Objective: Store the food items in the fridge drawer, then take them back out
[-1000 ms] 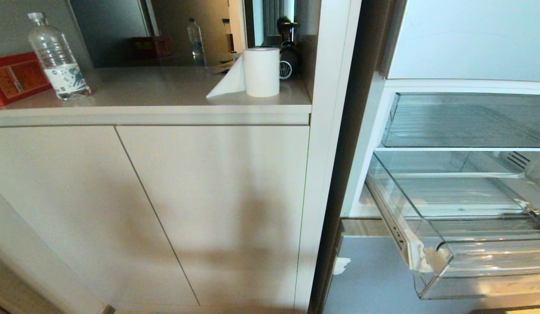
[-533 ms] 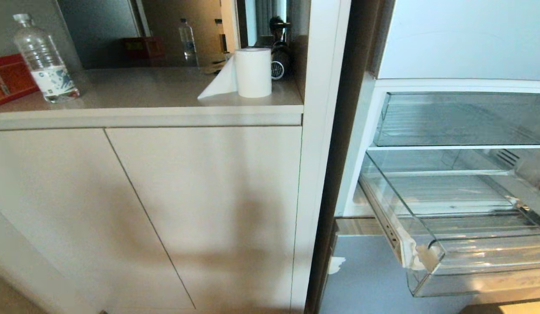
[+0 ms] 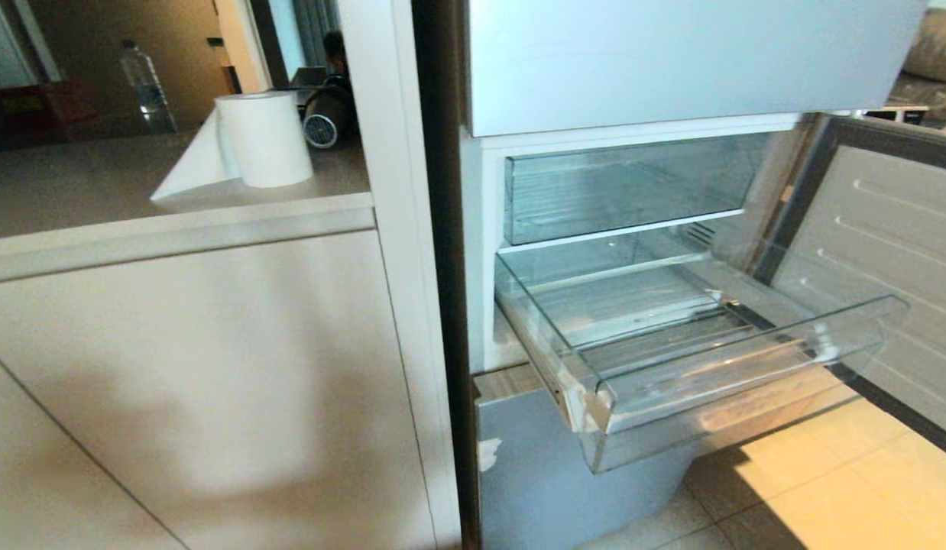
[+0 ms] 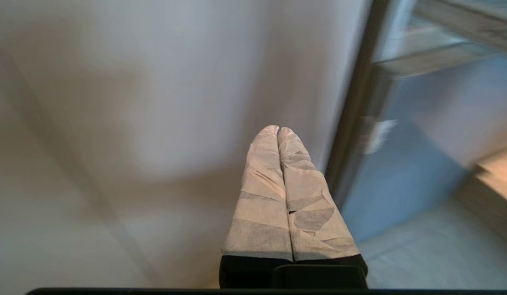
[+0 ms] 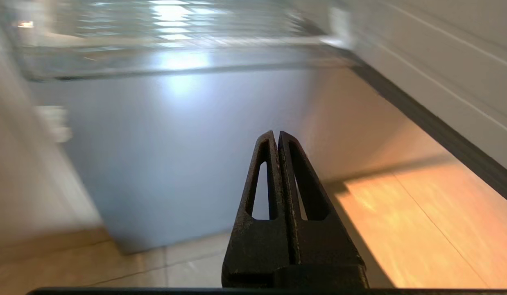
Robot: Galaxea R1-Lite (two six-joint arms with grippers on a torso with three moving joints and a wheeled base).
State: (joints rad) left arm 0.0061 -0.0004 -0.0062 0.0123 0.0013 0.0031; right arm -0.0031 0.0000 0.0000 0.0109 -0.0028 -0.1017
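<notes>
Since the earlier head frame the whole scene has slid leftward, so the camera has turned toward the fridge; nothing on the tabletop itself has shifted. Now the open fridge [image 3: 641, 229] fills the middle and right of the head view, with its grey-blue upper door panel [image 3: 672, 61] above and the inside of the swung-open door [image 3: 886, 260] at the right edge. Pale cabinet doors [image 3: 213, 382] take up the left, under the beige tabletop [image 3: 98, 191]. Below the fridge lies a tiled floor [image 3: 809, 489] lit warm yellow.

Pulled well out of the fridge is the fridge drawer [image 3: 694, 359], clear plastic with a ribbed floor and a low front wall; nothing can be seen lying in it. Above it sits a taller-fronted clear bin [image 3: 618, 191], pushed in. No food items show in any view.

On the tabletop a white paper roll [image 3: 263, 137] stands upright with a loose sheet trailing to its left, and a water bottle [image 3: 146, 84] is reflected in the mirror behind.

Neither arm shows in the head view. The left claw [image 4: 278, 130], its fingers wrapped in pale tape, is closed on nothing and points at the cabinet face beside the fridge's dark edge. The right claw [image 5: 277, 135], bare black, is also closed and empty, pointing at the grey-blue lower panel [image 5: 175, 155] beneath the drawer
</notes>
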